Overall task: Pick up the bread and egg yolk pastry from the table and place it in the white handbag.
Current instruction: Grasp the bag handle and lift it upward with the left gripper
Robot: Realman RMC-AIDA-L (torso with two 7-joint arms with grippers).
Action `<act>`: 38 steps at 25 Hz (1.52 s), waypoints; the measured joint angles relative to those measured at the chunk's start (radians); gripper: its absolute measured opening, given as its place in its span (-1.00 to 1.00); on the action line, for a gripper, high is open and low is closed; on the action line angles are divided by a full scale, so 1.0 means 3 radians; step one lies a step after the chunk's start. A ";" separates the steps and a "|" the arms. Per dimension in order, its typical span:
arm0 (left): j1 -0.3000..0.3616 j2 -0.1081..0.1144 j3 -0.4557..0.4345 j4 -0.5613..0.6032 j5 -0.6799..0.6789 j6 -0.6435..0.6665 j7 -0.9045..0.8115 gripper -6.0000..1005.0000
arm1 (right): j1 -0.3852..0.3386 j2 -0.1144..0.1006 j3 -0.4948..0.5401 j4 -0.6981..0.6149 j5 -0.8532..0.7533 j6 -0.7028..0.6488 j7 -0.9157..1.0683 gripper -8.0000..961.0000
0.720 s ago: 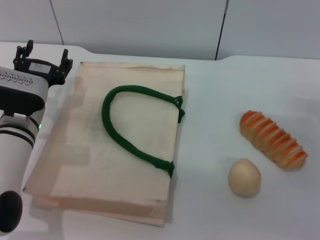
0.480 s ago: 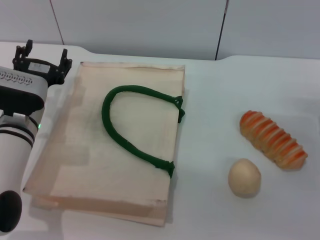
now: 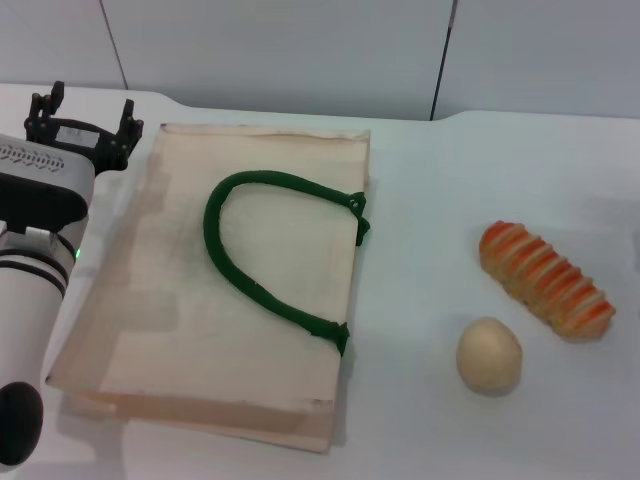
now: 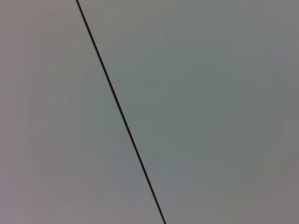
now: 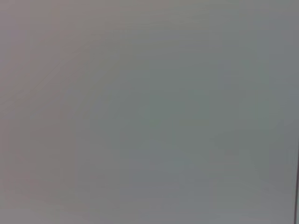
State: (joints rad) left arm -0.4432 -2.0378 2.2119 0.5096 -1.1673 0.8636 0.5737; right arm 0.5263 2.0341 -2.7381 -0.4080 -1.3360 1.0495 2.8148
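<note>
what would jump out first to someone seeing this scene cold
The big white handbag lying flat on the table's left half, its dark green rope handle looped on top. Next, the striped orange bread at the right, with the pale round egg yolk pastry just in front of it. The left gripper sits by the bag's far left corner, jaws open.

The left gripper (image 3: 85, 110) hangs at the far left of the table (image 3: 430, 190), just beside the far left corner of the handbag (image 3: 180, 330), which lies flat to the gripper's right and nearer the robot. The handle (image 3: 250, 270) lies looped on the bag's top, right of the gripper. Well to the gripper's right, past the bag, lies the bread (image 3: 545, 279). The pastry (image 3: 489, 355) sits just beside the bread, on its near left side, apart from the bag.
</note>
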 joint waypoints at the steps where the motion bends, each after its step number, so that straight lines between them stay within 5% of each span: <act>1: 0.0001 0.0000 0.0000 0.0000 0.0000 0.0000 0.0000 0.64 | 0.0002 0.0000 0.0000 0.0000 0.0000 -0.0003 0.0000 0.30; 10: -0.0011 0.0015 -0.0021 0.0204 -0.0124 -0.0251 0.0123 0.63 | 0.0005 -0.0003 0.0000 0.0007 0.0000 -0.0020 0.0000 0.30; 20: 0.0405 0.0056 -0.0304 0.1518 -0.0717 -0.0801 0.1617 0.63 | 0.0007 -0.0010 0.0021 0.0047 0.0000 -0.0098 0.0000 0.30; 38: 0.0814 0.0044 -0.1416 0.2540 -0.0695 -0.3169 0.2083 0.62 | 0.0015 -0.0019 0.0041 0.0063 0.0000 -0.0119 0.0000 0.30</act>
State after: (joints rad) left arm -0.1991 -2.0246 1.7870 1.2716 -1.3758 -0.0871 1.1987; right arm 0.5308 2.0282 -2.7257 -0.3890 -1.3361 1.0138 2.8148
